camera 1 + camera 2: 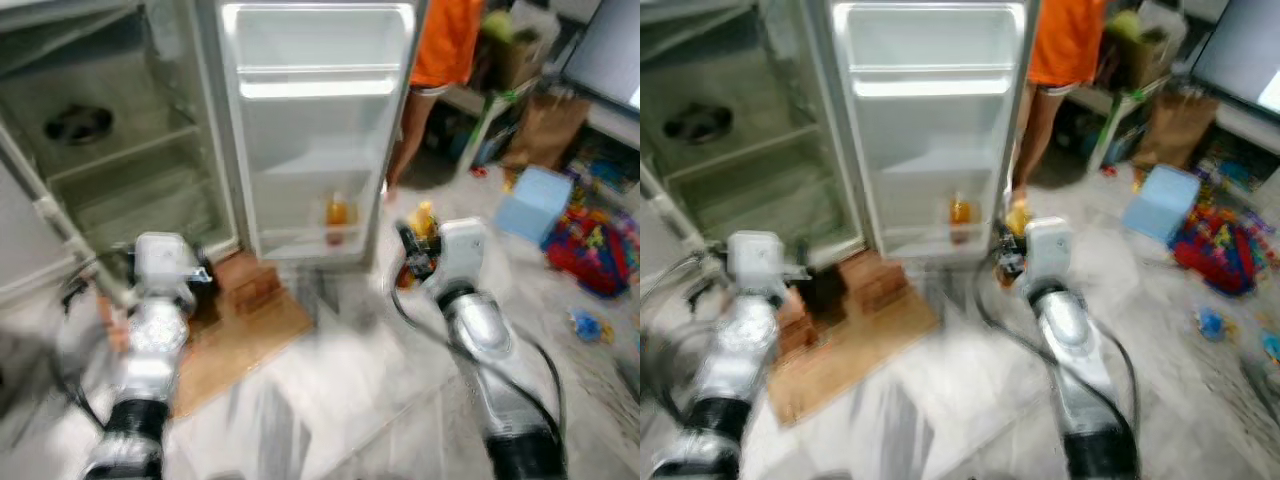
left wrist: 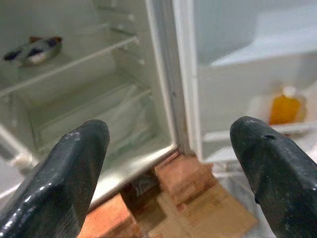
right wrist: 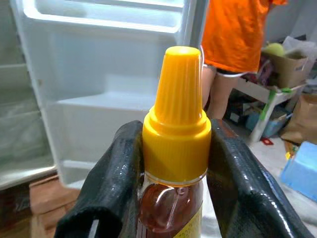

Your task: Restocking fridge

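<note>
The fridge stands open, its door [image 1: 320, 130] swung wide with white door shelves. An orange bottle [image 1: 338, 212] stands on the lowest door shelf. My right gripper [image 3: 173, 163] is shut on a honey bottle [image 3: 177, 134] with a yellow cone cap, held upright in front of the door; the bottle [image 1: 424, 220] peeks above the wrist in the head view. My left gripper [image 2: 168, 163] is open and empty, low before the fridge's inner shelves [image 2: 74, 59]. A dark bowl [image 1: 77, 123] sits on an inner shelf.
A person in an orange shirt [image 1: 447, 45] stands just right of the door. Brown brick-like blocks [image 1: 250, 285] and cardboard [image 1: 250, 340] lie on the floor at the fridge base. A blue box [image 1: 533, 203], toys [image 1: 595, 250] and a paper bag [image 1: 545, 130] clutter the right.
</note>
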You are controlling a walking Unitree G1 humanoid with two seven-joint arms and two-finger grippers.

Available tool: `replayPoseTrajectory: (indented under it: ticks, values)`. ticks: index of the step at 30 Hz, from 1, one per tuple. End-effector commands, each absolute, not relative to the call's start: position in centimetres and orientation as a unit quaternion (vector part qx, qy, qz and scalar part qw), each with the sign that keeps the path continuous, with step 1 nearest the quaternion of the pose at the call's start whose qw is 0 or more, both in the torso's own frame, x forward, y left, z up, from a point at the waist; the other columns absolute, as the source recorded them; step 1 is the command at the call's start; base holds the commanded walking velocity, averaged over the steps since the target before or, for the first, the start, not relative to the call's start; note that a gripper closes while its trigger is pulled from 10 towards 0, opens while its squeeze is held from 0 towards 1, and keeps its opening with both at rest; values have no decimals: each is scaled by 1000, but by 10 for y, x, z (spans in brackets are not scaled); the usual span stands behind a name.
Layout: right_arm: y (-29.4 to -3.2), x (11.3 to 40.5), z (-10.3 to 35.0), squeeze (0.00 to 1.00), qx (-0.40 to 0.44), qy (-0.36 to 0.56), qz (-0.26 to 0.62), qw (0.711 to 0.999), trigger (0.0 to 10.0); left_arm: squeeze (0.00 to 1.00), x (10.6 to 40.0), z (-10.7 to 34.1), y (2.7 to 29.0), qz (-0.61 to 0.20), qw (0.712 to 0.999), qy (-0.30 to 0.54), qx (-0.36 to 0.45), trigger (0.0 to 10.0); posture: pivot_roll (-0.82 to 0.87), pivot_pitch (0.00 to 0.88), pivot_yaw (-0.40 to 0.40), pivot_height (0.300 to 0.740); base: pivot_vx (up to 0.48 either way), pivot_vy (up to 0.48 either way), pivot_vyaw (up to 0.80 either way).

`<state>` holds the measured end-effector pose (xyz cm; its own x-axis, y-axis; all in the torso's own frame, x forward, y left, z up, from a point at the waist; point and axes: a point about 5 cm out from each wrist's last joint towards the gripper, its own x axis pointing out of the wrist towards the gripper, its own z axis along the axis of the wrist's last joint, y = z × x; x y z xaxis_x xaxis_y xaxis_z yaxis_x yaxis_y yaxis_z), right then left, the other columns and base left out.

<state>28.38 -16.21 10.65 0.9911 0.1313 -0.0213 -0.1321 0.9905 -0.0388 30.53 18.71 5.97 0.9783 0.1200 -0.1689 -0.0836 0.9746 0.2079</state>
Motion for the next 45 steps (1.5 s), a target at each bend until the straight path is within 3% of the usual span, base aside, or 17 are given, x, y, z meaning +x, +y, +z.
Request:
replayPoseTrajectory:
  ticks: [1,11,28,45]
  values:
    - [-147,289,122,0,-15,-25,100,995,10000,0,306,63,203,77,987,90,110,10000,54,0,-45,740,394,270,0]
    - [-143,289,121,0,-22,-28,116,993,10000,0,307,63,203,84,985,93,117,10000,55,0,-45,740,203,336,440]
    - [-138,291,123,0,-31,-36,135,990,10000,0,308,65,203,95,983,86,129,10000,52,0,-47,740,0,0,0]
    - [-138,290,124,0,-30,-37,143,989,10000,0,308,64,202,102,984,86,121,10000,49,0,-52,740,216,0,0]
